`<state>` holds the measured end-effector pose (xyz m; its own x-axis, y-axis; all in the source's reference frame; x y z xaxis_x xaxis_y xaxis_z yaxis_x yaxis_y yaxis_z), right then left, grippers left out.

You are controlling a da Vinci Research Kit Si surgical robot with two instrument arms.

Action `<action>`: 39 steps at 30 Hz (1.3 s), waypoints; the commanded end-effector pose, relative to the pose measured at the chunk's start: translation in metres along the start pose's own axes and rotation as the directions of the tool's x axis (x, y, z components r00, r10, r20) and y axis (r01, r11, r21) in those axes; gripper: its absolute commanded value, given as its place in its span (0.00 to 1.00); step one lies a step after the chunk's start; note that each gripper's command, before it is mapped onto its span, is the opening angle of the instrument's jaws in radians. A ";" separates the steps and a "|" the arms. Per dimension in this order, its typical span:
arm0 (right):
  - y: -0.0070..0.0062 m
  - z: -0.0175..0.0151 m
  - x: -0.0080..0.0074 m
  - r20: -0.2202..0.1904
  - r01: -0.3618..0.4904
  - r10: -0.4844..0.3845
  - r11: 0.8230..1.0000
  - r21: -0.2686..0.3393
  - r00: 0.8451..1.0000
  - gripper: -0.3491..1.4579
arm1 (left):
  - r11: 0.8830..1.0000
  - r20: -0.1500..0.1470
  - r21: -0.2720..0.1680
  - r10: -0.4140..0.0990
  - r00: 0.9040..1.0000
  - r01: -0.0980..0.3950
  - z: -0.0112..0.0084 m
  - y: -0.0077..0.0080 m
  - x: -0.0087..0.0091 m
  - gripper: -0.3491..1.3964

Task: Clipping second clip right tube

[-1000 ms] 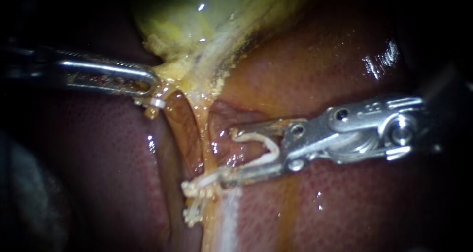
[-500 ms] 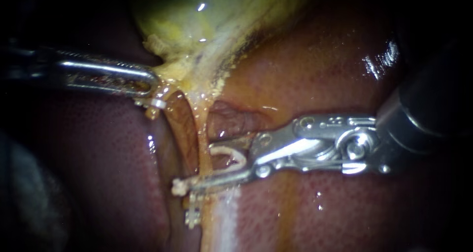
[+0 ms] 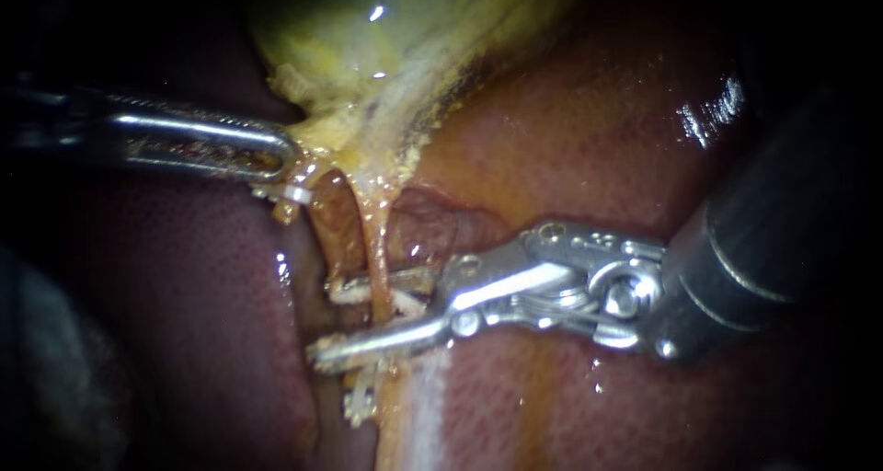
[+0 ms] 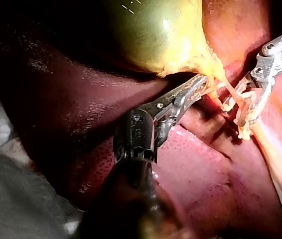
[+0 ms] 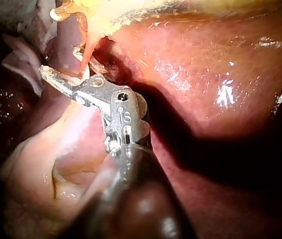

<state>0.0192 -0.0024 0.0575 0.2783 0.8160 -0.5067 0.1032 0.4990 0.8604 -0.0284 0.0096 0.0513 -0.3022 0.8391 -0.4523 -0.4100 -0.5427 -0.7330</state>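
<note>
**Endoscope view, with both wrist views.** My right instrument has advanced. A second ago its right pincer stood short of the right tube, on the shaft side of it. Now the two jaws straddle the tube, one on each side, with their tips past it.

The right pincer is not yet squeezed home. Its jaws stand apart and hold between them the loaded clip, whose pale legs lie against both jaws and bracket the tube. The gap between the jaws looks narrower than before. Just beyond the lower jaw, on the side away from the gallbladder, a placed clip already sits on the same tube.

My left instrument has not moved. Its left pincer is clamped on the yellow tissue at the gallbladder's foot, keeping the tube taut ahead of the right pincer. The liver lies under both.

**Judgement:** the approach looks complete, and the step in hand is closure. The tube appears to lie fully inside the clip, so squeezing should set the second clip beside the placed one. The risk I watch is a jaw tip catching the tissue behind the tube.
</note>
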 end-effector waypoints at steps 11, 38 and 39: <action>-0.0042 0.0009 0.0009 0.026 0.008 -0.011 0.990 0.140 1.000 0.44 | 1.000 -0.001 0.003 0.000 1.000 0.000 0.0000 0.0000 0.0000 0.00; -0.0041 -0.0009 0.0006 0.004 -0.053 0.053 0.994 0.097 0.999 0.00 | 1.000 -0.002 0.004 0.000 1.000 0.000 0.0001 0.0000 -0.0001 0.00; -0.0041 -0.0009 0.0006 0.004 -0.053 0.053 0.994 0.097 0.999 0.00 | 1.000 -0.002 0.004 0.000 1.000 0.000 0.0001 0.0000 -0.0001 0.00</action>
<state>0.0180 -0.0037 0.0536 0.2867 0.8407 -0.4594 0.1796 0.4239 0.8877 -0.0285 0.0096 0.0514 -0.3010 0.8390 -0.4533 -0.4131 -0.5432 -0.7309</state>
